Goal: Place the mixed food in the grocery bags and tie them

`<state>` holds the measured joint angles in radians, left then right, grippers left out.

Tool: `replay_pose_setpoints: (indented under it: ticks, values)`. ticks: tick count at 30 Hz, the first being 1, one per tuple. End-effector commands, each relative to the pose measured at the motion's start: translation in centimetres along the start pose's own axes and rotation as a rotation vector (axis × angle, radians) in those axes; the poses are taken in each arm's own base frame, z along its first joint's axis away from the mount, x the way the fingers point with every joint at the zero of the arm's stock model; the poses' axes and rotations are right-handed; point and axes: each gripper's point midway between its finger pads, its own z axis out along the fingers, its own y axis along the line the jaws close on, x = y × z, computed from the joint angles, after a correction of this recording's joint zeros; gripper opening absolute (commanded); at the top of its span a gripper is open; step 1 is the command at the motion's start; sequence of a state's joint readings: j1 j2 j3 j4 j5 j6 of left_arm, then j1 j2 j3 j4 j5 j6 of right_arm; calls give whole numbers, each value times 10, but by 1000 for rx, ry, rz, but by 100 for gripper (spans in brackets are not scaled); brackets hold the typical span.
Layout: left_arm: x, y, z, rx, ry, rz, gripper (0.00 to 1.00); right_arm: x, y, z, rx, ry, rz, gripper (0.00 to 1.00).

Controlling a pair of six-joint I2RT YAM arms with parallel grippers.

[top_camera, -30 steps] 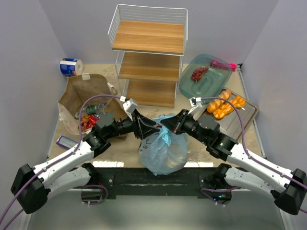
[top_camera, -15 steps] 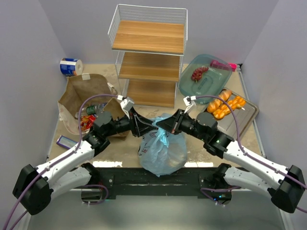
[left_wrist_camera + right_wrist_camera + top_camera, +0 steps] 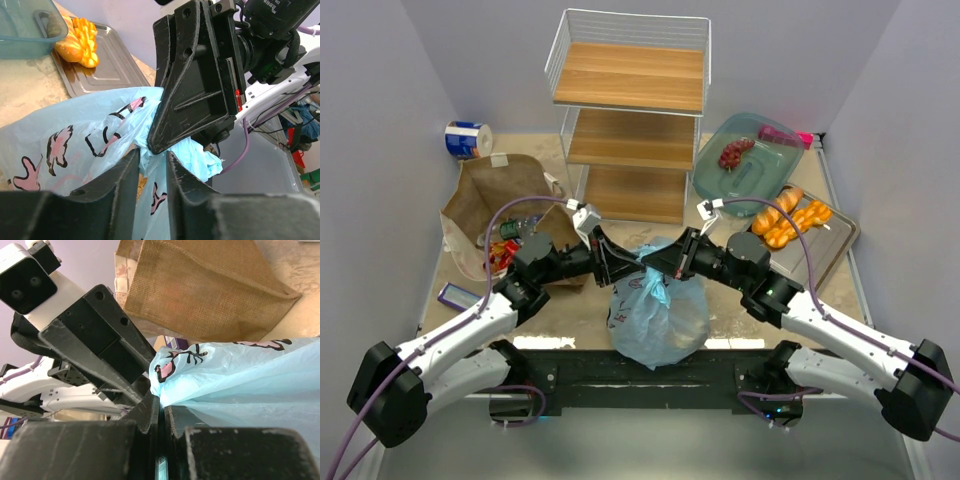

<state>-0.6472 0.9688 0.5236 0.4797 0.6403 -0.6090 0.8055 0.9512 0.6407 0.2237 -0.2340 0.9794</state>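
The light-blue plastic bag (image 3: 655,315) is sitting between the 2 arms, just ahead of their bases. The left gripper (image 3: 151,162) is pinching its bunched neck in narrow jaws, while the right gripper (image 3: 161,412) is clamping the same film, jaws almost closed

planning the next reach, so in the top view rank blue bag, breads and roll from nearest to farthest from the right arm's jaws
1. blue bag, centre front, pinched in the jaws.
2. breads, off to the right, a little farther back.
3. roll, far back left corner.
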Motion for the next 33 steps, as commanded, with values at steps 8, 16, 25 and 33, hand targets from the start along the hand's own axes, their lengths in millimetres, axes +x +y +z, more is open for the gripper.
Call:
replay_pose_setpoints:
  ticks: [8,16,25,33]
  values:
    - [-6,-3,-1,21,-22,34,0,-14,26,-3,-77,-18,-33,0]
    - [-4,5,1,-18,24,24,0,-6,29,-23,-1,80,-121,47]
    - [-7,9,0,-37,32,27,0,1,16,-52,118,135,-175,64]
    - [-8,11,0,-49,28,30,0,22,13,-60,109,236,-152,56]
